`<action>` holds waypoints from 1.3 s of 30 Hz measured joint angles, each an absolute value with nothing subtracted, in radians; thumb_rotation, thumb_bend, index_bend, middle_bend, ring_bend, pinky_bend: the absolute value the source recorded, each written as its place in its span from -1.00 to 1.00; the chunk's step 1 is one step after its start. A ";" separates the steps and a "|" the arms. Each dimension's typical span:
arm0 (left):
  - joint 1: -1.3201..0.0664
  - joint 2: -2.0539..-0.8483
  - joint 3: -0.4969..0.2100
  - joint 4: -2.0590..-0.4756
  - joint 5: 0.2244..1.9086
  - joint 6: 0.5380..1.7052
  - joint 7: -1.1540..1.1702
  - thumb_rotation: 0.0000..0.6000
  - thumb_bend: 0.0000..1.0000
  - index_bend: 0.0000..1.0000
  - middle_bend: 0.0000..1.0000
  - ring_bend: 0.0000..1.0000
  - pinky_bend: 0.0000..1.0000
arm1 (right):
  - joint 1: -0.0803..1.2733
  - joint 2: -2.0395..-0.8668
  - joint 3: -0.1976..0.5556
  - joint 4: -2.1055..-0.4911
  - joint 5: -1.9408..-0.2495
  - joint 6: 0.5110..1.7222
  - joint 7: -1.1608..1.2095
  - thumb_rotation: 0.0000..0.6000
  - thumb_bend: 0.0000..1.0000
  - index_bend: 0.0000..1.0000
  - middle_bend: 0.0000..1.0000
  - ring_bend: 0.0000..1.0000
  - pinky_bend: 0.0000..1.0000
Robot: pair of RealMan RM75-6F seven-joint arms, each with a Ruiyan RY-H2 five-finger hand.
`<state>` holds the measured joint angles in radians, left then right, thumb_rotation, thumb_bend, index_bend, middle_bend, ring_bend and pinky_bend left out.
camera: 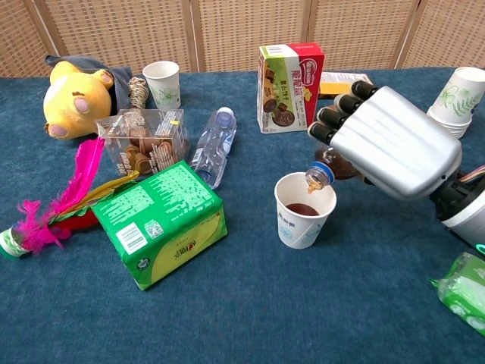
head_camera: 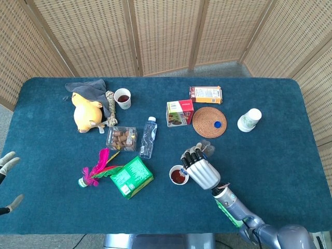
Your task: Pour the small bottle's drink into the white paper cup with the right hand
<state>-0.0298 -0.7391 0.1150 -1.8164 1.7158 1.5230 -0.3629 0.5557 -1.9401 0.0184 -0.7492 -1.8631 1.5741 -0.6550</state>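
Note:
My right hand grips the small bottle, tipped down to the left. The bottle's open neck sits over the rim of the white paper cup. Brown drink runs from the neck into the cup, which holds dark liquid. The bottle's body is mostly hidden behind my fingers. The bottle's blue cap lies on the round wicker coaster. My left hand shows only at the far left edge of the head view, fingers apart and holding nothing.
A green box and a pink feather toy lie left of the cup. A lying water bottle, snack box, yellow plush, second filled cup, red carton and stacked cups surround it.

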 measured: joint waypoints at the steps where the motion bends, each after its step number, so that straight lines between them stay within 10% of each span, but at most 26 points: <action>1: -0.030 -0.739 0.115 -1.816 1.717 1.523 -0.364 1.00 -0.26 -1.00 -1.00 -1.00 -1.00 | 0.557 -1.939 0.018 -0.750 -1.864 1.572 -0.662 1.00 0.62 0.05 -0.01 -0.08 0.46; 39: -0.030 -0.737 0.117 -1.817 1.719 1.522 -0.363 1.00 -0.26 -1.00 -1.00 -1.00 -1.00 | 0.566 -1.893 0.001 -0.794 -1.861 1.555 -0.688 1.00 0.61 0.06 0.00 -0.07 0.46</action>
